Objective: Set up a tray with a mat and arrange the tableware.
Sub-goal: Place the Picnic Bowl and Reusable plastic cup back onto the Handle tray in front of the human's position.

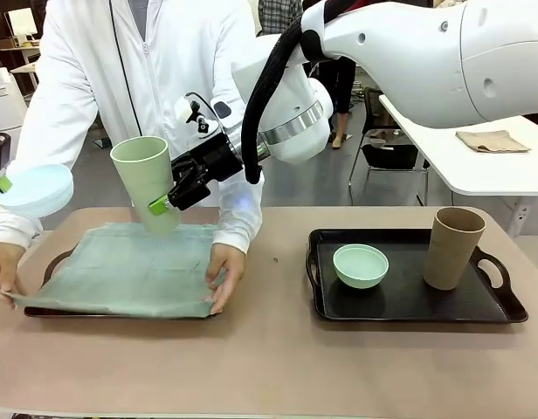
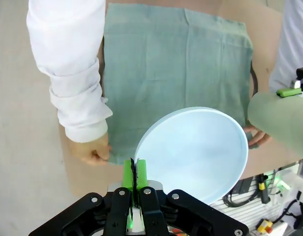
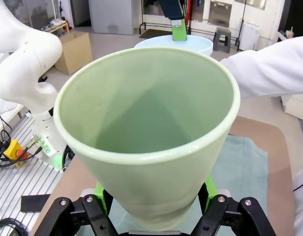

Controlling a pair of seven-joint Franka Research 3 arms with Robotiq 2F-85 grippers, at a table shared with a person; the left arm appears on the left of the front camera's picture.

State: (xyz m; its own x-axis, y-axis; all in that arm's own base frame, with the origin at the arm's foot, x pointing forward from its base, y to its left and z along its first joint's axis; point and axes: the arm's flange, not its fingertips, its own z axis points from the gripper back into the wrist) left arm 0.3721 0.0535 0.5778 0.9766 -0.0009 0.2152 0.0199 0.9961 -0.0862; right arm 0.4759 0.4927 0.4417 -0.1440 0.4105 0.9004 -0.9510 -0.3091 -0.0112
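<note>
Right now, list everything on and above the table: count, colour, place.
Table: one, tan.
Left tray: one, black, left side.
Right tray: one, black, right side.
Mat: one, grey-green, covering left tray.
Mint bowl: one, green, on right tray.
Tan tumbler: one, brown, upright on right tray.
Pale green tumbler: one, tilted above the mat.
Pale blue bowl: one, held high, far left.
Person's hands: two, on the mat's edges.
Left gripper: black, green pads, shut on pale blue bowl.
Right gripper: black, green pads, shut on pale green tumbler.
</note>
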